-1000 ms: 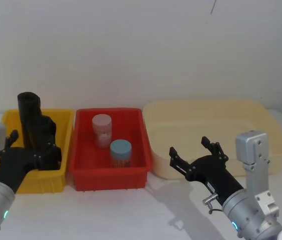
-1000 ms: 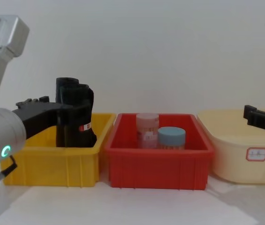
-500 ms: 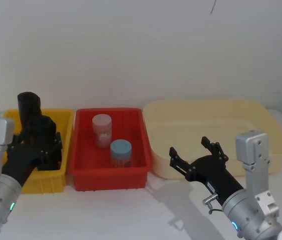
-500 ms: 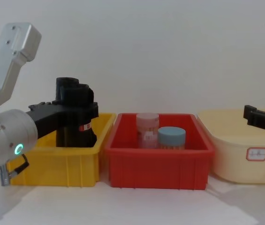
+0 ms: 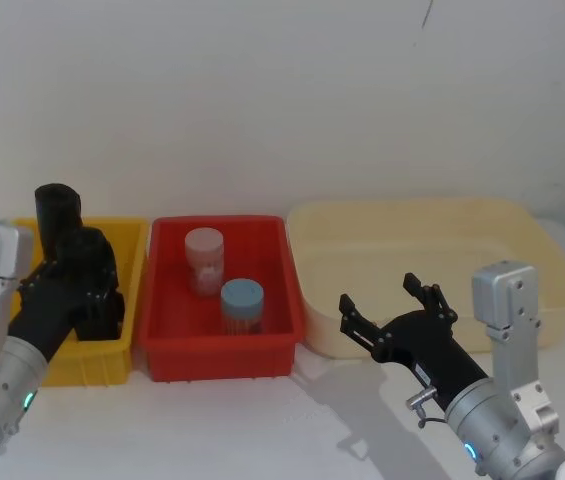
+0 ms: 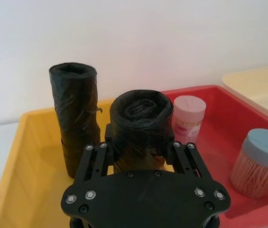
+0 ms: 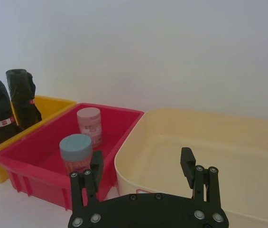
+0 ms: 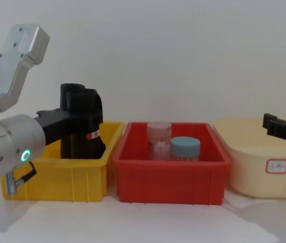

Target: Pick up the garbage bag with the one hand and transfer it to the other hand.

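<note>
**Kid:** The garbage bag (image 6: pixel 141 118), where is it sitting?

**Helper:** It is standing up in the yellow bin (image 8: pixel 56 174), far on the left. A plain black roll (image 6: pixel 74 118) is standing just beside it.

**Kid:** Is anything holding it?

**Helper:** The left gripper (image 6: pixel 141 141) is reaching into the bin. Its fingers (image 6: pixel 106 145) are pressing on both sides of the bag.

**Kid:** So is the picking up done?

**Helper:** I am thinking only the grab is done. The bag is looking low in the bin, so it is not going up yet.

**Kid:** What is sitting next to it?

**Helper:** The red bin (image 8: pixel 170 177) is sitting in the middle. It is holding a pink jar (image 8: pixel 159 134) and a blue-lid jar (image 8: pixel 185 147). Nothing is touching those.

**Kid:** And on the right?

**Helper:** The cream tub (image 5: pixel 412 215) is sitting there. The right gripper (image 7: pixel 141 156) is hanging in front of it, well apart from the bag. Its fingers (image 7: pixel 188 161) are spreading wide and holding nothing.

**Kid:** What is waiting to be done?

**Helper:** Lifting the bag out, carrying it across, and passing it over. I am guessing most of the job is waiting.
</note>
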Robot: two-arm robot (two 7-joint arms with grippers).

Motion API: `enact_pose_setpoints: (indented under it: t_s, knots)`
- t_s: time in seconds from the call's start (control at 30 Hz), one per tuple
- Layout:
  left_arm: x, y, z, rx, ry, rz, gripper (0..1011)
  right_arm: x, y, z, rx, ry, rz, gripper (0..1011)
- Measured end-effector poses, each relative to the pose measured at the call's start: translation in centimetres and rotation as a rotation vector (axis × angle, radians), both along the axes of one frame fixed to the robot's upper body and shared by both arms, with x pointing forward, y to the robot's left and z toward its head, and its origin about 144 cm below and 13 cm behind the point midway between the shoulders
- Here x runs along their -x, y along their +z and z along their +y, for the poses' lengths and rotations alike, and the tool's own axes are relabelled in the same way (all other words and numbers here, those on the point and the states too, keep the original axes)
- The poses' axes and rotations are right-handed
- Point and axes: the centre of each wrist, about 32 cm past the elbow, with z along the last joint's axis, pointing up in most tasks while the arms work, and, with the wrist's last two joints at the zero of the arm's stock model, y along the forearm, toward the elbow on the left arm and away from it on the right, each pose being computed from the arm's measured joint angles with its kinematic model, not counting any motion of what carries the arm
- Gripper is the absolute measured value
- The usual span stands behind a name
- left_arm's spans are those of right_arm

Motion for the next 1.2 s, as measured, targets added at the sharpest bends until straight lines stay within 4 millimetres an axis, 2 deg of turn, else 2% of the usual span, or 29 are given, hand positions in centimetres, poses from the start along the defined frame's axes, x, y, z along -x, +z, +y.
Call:
enact_pose_setpoints:
  t_s: [0.23, 0.47, 0.9, 1.2]
  knots:
    - [-0.3, 0.7, -0.2, 0.003, -0.019, -0.024, 503, 0.0, 0.0, 0.0, 0.000, 0.000, 0.000, 1000]
    - [-0.7, 2.5, -0.6, 0.007, -0.063, -0.086, 457, 0.0, 0.0, 0.0, 0.000, 0.000, 0.000, 1000]
    - [-1.7, 6.9, -2.3, 0.012, -0.220, -0.207, 391, 0.0, 0.0, 0.0, 0.000, 0.000, 0.000, 1000]
    - [-2.7, 9.8, -4.2, 0.024, -0.355, -0.259, 390, 0.0, 0.0, 0.0, 0.000, 0.000, 0.000, 1000]
